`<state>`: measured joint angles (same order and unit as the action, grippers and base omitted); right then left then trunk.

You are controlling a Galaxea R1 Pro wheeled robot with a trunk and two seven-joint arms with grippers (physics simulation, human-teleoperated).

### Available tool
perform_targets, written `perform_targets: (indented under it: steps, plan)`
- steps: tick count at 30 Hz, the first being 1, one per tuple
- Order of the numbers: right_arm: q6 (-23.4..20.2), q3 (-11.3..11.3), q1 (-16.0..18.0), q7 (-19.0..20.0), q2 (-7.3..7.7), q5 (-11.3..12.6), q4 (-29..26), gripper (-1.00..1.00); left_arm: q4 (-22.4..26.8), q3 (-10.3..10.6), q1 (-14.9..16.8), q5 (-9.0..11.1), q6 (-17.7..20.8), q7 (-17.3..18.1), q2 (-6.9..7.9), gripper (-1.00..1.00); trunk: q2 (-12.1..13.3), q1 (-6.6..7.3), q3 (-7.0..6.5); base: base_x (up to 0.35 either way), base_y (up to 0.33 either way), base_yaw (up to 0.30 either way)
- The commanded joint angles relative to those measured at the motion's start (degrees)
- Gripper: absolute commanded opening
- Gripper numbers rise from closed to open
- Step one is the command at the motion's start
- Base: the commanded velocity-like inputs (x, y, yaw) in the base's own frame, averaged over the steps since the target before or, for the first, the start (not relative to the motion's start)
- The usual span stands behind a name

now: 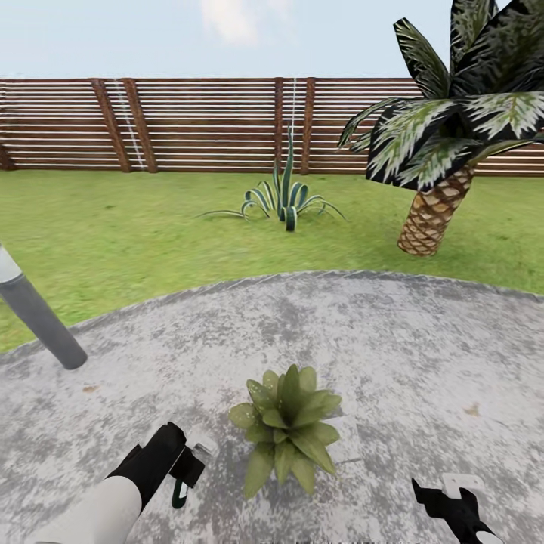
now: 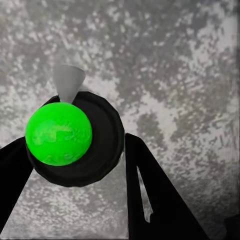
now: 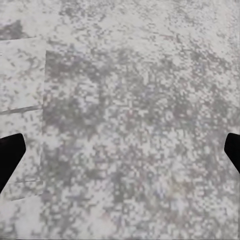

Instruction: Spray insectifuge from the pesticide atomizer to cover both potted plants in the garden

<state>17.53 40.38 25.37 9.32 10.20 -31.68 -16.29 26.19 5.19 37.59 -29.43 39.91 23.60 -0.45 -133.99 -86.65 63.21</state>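
The slatted brown wooden fence (image 1: 189, 125) runs across the upper part of the head view, with green lawn below it and a curved grey stone patio (image 1: 423, 355) taking up the lower half. A big palm with a scaly trunk (image 1: 434, 211) stands at the upper right, a striped spiky plant (image 1: 285, 198) grows in the grass at upper centre, and a tall grey post (image 1: 38, 313) leans in at the left edge. All of these are well apart from the work, so I see nothing blocking it.

At lower centre sits one small potted plant with pointed green leaves (image 1: 287, 431); I can make out faint whitish specks on it.

Just beside it, at lower left, the left gripper (image 1: 185, 472) is clamped on the pesticide atomizer, a dark round bottle with a bright green top and pale cone nozzle (image 2: 75, 137). In the left wrist view the black fingers (image 2: 155, 195) flank it, the nozzle over bare stone, probably so it can be swung toward the leaves.

The right gripper (image 1: 446, 495) hangs at lower right, jaws spread wide and empty.
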Motion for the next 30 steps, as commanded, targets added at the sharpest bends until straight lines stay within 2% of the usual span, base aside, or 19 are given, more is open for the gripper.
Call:
perform_targets:
  steps: [1,9,18,22,30]
  plan:
    - [0.2,0.5,0.0,0.4,-0.01,-0.2,0.0,1.00,0.1,0.1,0.0,-0.6,0.2,0.5,0.01,-1.00,0.0,0.03,0.05,-0.226,-0.202,0.273]
    - [0.2,0.5,0.0,0.4,-0.01,-0.2,0.0,1.00,0.2,0.0,0.0,-0.6,0.2,0.5,0.00,-1.00,0.0,0.03,0.05,-0.142,-0.112,0.061]
    - [0.2,0.5,0.0,0.4,-0.10,-0.2,0.0,1.00,0.0,0.0,0.0,-0.5,0.2,0.5,-0.20,-1.00,0.0,0.03,0.05,-0.002,-0.006,0.251]
    - [0.2,0.4,0.0,0.4,-0.17,-0.2,0.0,1.00,0.0,0.0,0.0,-0.5,0.2,0.5,-0.25,-1.00,0.0,0.03,0.05,0.059,-0.208,0.191]
    - [0.2,0.4,0.0,0.4,-0.13,-0.2,0.0,1.00,0.1,0.0,0.0,-0.5,0.2,0.5,-0.25,-1.00,0.0,0.03,0.05,0.057,-0.266,0.014]
